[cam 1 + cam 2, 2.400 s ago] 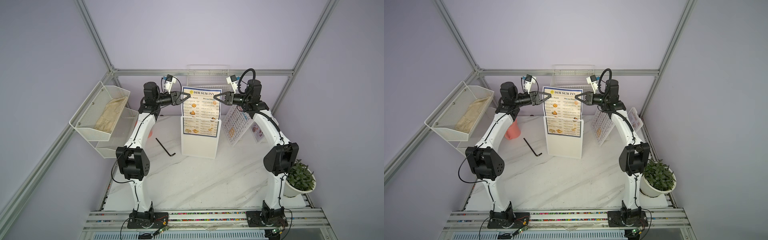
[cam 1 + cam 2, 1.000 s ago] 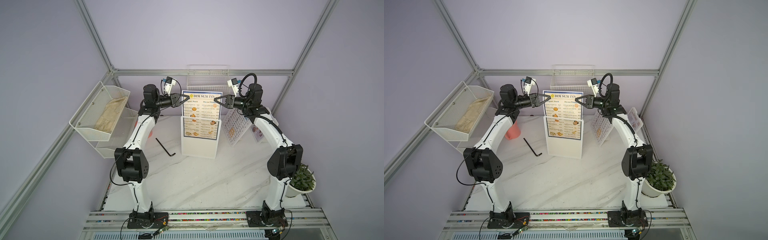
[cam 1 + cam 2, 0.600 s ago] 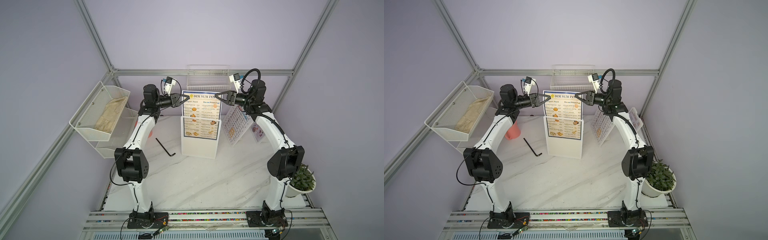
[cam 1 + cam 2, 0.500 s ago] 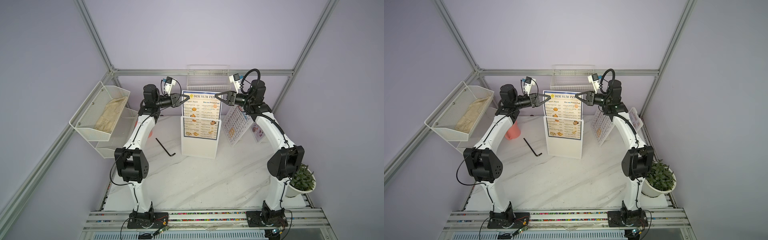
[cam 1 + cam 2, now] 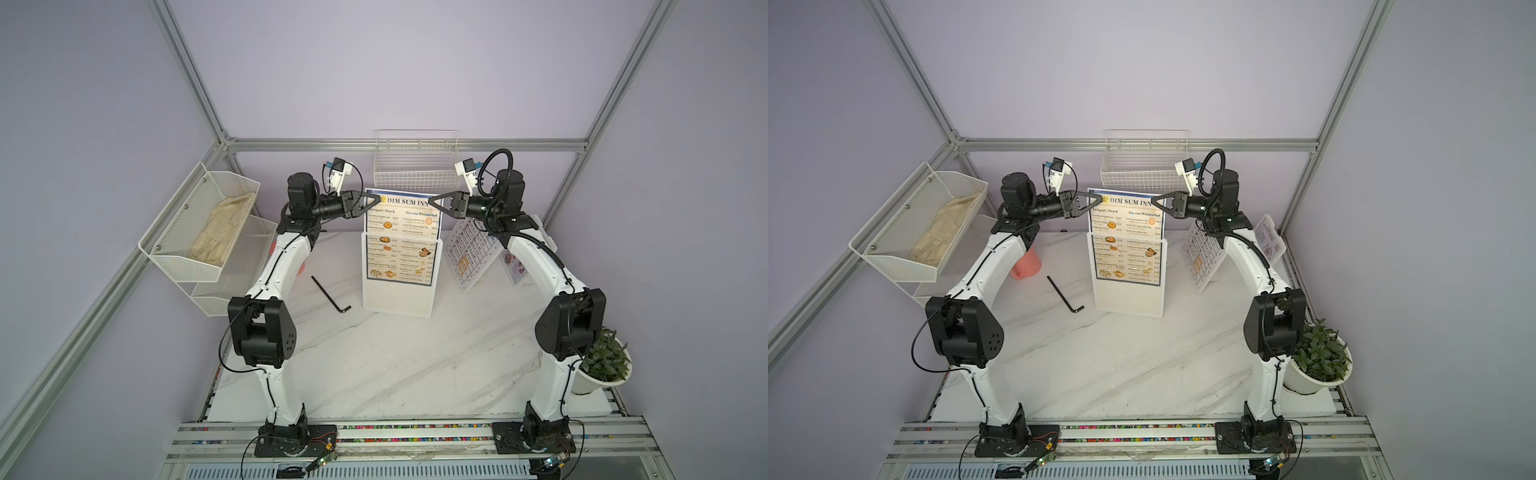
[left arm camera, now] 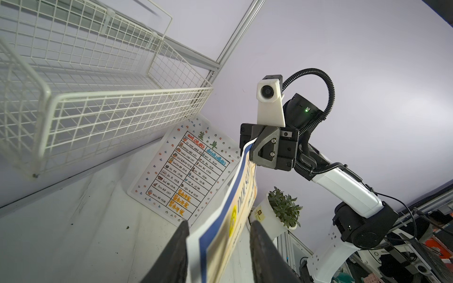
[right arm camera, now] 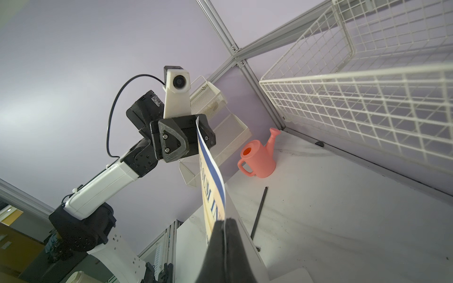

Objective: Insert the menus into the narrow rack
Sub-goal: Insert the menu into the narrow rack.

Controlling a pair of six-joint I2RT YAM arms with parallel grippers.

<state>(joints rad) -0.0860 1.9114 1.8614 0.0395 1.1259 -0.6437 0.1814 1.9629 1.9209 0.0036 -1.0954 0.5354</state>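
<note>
Pinching one top corner of the menu (image 5: 401, 237), the right gripper (image 5: 434, 203) seems to steady it where it stands in the rack (image 5: 397, 301), while the left gripper (image 5: 374, 202) straddles the other corner, jaws parted.

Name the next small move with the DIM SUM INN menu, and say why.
Probably open the right pincer. The DIM SUM INN menu already stands in the rack, the left pincer stands open around its top edge, and only the right one is clamped on it.
</note>
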